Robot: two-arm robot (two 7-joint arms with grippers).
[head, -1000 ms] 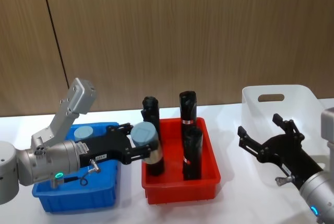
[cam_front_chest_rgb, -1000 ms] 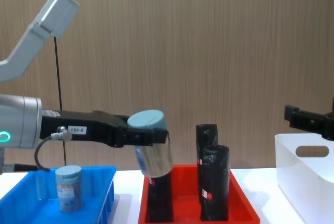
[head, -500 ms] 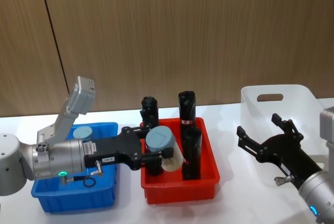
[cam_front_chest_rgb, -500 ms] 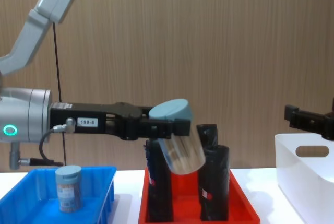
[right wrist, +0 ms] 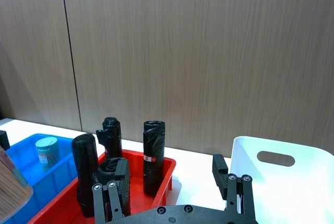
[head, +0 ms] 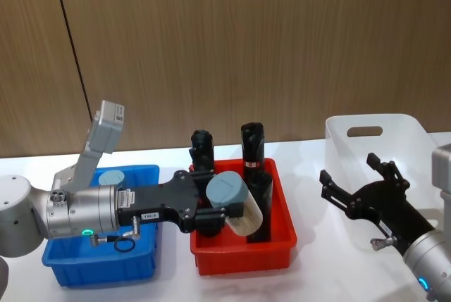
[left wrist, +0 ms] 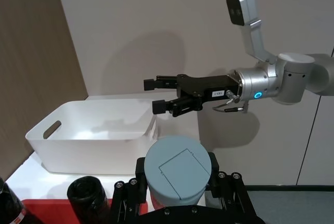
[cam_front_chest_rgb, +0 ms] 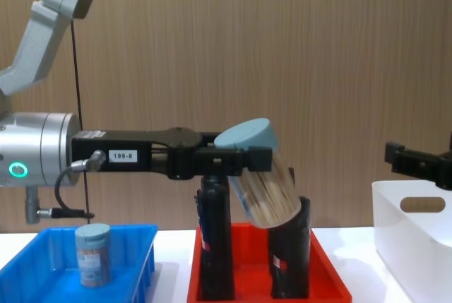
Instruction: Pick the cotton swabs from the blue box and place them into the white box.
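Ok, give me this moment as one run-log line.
stage: transfer | left claw: shut on tilted cotton swab jar above red tray | right claw: open, by white box | blue box: holds second jar

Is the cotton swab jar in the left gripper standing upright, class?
No, the cotton swab jar held in the left gripper is tilted, lid leaning toward the arm, above the red tray.

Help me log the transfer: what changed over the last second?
The left gripper, shut on one cotton swab jar, carried it rightward, farther over the red tray, tilting it further. Unchanged: the other jar standing in the blue box, the black rolls, and the right gripper open by the white box.
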